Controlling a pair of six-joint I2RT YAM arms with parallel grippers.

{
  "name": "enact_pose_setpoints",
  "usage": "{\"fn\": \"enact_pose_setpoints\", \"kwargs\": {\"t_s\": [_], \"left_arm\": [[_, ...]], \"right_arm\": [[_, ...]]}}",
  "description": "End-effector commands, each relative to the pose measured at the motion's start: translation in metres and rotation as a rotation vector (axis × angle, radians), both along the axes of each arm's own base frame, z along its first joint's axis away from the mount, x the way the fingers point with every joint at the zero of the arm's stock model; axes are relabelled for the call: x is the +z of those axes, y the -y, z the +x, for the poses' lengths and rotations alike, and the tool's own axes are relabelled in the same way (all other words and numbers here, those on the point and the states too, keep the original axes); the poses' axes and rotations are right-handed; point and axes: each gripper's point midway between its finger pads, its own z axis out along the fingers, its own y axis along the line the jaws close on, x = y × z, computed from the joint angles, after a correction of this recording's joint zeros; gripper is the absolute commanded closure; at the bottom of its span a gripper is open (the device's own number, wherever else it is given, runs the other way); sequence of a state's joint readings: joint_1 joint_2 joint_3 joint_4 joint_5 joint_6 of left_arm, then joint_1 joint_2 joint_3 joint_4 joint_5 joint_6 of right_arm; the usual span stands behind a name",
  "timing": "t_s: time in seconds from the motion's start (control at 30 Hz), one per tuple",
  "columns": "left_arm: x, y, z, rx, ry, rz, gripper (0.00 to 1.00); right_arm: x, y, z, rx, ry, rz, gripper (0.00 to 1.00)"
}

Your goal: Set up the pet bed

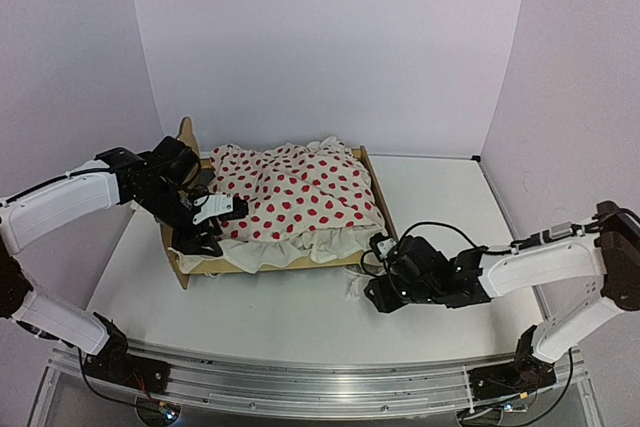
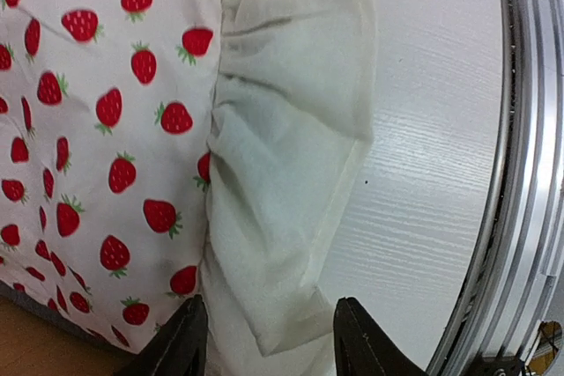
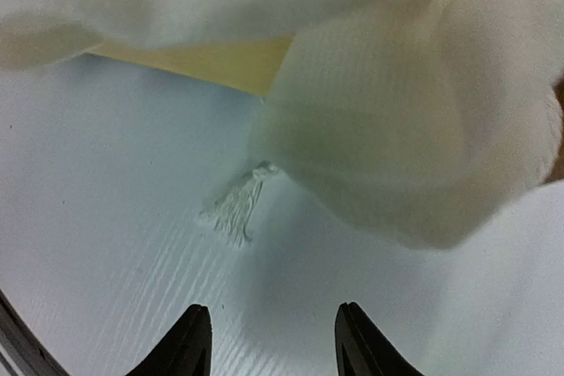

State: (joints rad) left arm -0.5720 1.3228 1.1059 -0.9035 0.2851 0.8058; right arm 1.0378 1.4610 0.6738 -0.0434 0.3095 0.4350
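Top external shows the plywood pet bed [image 1: 178, 269] under a blanket [image 1: 300, 192]; left gripper [image 2: 269, 321] and right gripper [image 3: 273, 328] spread.

Worktop [image 1: 280, 319] at lower centre of frame: open for passage. Blanket [image 1: 300, 197] overhangs pet bed [image 1: 183, 269] front rail, blocking access at frame centre.

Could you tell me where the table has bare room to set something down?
Free: the table strip between the pet bed and the aluminium rail, and the patch right of the bed, behind the right arm. Crowded: the bed's near corners, with the left tool and right tool at the blanket.
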Motion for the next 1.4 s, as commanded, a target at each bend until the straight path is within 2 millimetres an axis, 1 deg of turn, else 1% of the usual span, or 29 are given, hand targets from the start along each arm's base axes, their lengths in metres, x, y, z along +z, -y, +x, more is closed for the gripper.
{"fn": "enact_pose_setpoints", "kwargs": {"t_s": [0.0, 0.1, 0.2, 0.3, 0.37, 0.47, 0.5, 0.57, 0.6, 0.67, 0.7, 0.73, 0.8, 0.87, 0.93, 0.97, 1.03, 1.1, 1.13, 1.2, 1.27, 1.37], "left_arm": [[0.060, 0.032, 0.011, -0.020, 0.089, -0.235, 0.43], [0.078, 0.040, 0.012, -0.013, 0.116, -0.323, 0.38], [0.090, 0.047, 0.011, -0.012, 0.129, -0.396, 0.38], [0.098, 0.053, 0.011, -0.009, 0.126, -0.452, 0.38], [0.102, 0.057, 0.011, -0.011, 0.126, -0.473, 0.38], [0.106, 0.061, 0.011, -0.018, 0.129, -0.500, 0.39], [0.108, 0.064, 0.011, -0.021, 0.132, -0.513, 0.39], [0.112, 0.070, 0.010, -0.029, 0.134, -0.543, 0.39], [0.114, 0.075, 0.008, -0.043, 0.130, -0.562, 0.39], [0.117, 0.089, 0.000, -0.085, 0.120, -0.590, 0.39], [0.115, 0.100, -0.009, -0.124, 0.111, -0.597, 0.38], [0.111, 0.111, -0.018, -0.158, 0.103, -0.597, 0.38], [0.097, 0.127, -0.029, -0.192, 0.070, -0.597, 0.38], [0.082, 0.140, -0.039, -0.224, 0.009, -0.605, 0.38], [0.063, 0.157, -0.051, -0.280, -0.022, -0.605, 0.38], [0.057, 0.164, -0.057, -0.308, -0.022, -0.605, 0.38], [0.044, 0.182, -0.069, -0.368, -0.022, -0.613, 0.38], [0.033, 0.197, -0.080, -0.417, -0.027, -0.618, 0.38], [0.025, 0.203, -0.087, -0.441, -0.035, -0.615, 0.38], [0.015, 0.217, -0.090, -0.460, -0.012, -0.648, 0.38], [0.003, 0.228, -0.093, -0.444, -0.021, -0.677, 0.37], [-0.018, 0.245, -0.103, -0.449, -0.043, -0.703, 0.35]], "right_arm": [[0.020, -0.047, 0.030, -0.080, 0.121, 0.166, 0.50], [0.007, -0.057, 0.033, -0.108, 0.108, 0.154, 0.48], [-0.010, -0.065, 0.033, -0.119, 0.072, 0.142, 0.48], [-0.034, -0.057, 0.032, -0.175, 0.025, 0.087, 0.50], [-0.051, -0.041, 0.029, -0.232, -0.015, -0.004, 0.57], [-0.068, -0.017, 0.018, -0.281, -0.070, -0.098, 0.70], [-0.073, -0.011, 0.013, -0.289, -0.093, -0.106, 0.78], [-0.079, -0.004, 0.003, -0.297, -0.140, -0.108, 0.97], [-0.079, -0.001, -0.003, -0.294, -0.164, -0.101, 1.00], [-0.071, 0.004, -0.013, -0.284, -0.195, -0.070, 1.00], [-0.065, 0.008, -0.019, -0.280, -0.204, -0.049, 1.00], [-0.057, 0.011, -0.023, -0.275, -0.212, -0.029, 1.00], [-0.042, 0.019, -0.034, -0.258, -0.242, -0.011, 1.00], [-0.033, 0.027, -0.047, -0.236, -0.285, -0.003, 1.00], [-0.026, 0.032, -0.060, -0.211, -0.331, 0.012, 1.00], [-0.022, 0.034, -0.065, -0.202, -0.345, 0.024, 1.00], [-0.019, 0.041, -0.076, -0.182, -0.382, 0.029, 1.00], [-0.012, 0.042, -0.086, -0.151, -0.412, 0.049, 1.00], [-0.009, 0.042, -0.089, -0.138, -0.427, 0.050, 1.00], [-0.006, 0.044, -0.097, -0.114, -0.453, 0.050, 1.00], [-0.005, 0.045, -0.102, -0.088, -0.463, 0.061, 1.00], [0.001, 0.043, -0.099, -0.057, -0.431, 0.063, 1.00]]}}
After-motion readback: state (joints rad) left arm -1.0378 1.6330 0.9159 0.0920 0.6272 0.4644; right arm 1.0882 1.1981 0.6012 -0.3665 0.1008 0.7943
